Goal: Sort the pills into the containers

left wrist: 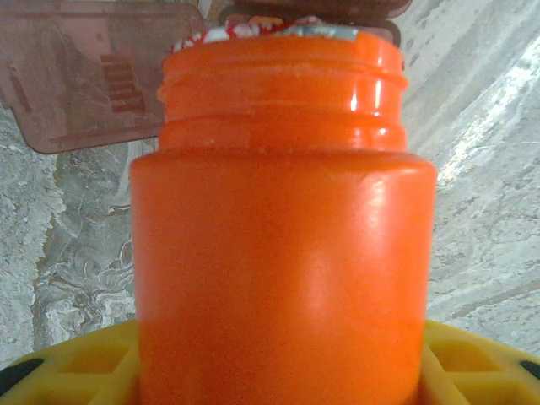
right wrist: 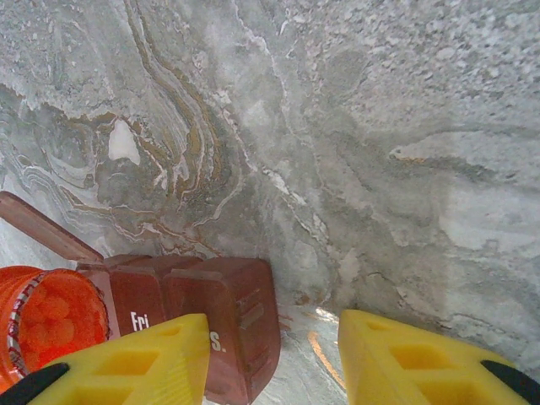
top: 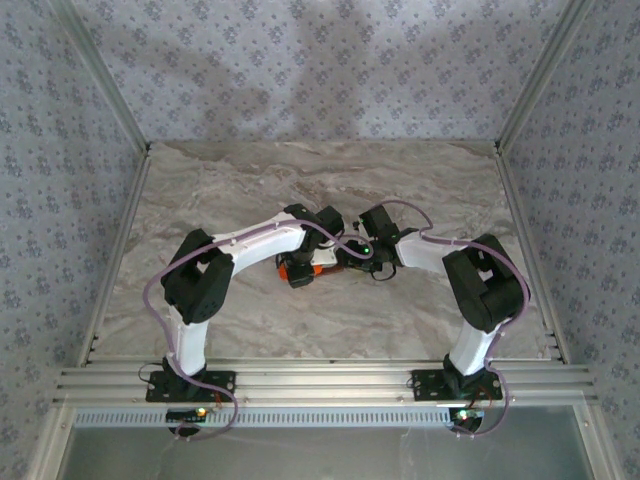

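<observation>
Early days imo: left tool (left wrist: 278, 381) clamps the open orange bottle (left wrist: 283, 253), pills (right wrist: 51, 316) inside, mouth beside the containers (right wrist: 224, 312). Right tool (right wrist: 274, 354) hangs spread, empty.

left arm (top: 205, 290) rises from its base at the near edge of the bench (top: 250, 180), bends at the elbow and reaches inward to the right. right arm (top: 485, 290) mirrors it, reaching inward to the left, so the two wrists lie close together mid-bench. left pincer (left wrist: 278, 371): yellow fingers (left wrist: 67, 363) closed on either side of an orange bottle (left wrist: 283, 253). right pincer (right wrist: 272, 337): yellow fingers (right wrist: 126, 363) spread apart, aimed at the bench.
</observation>
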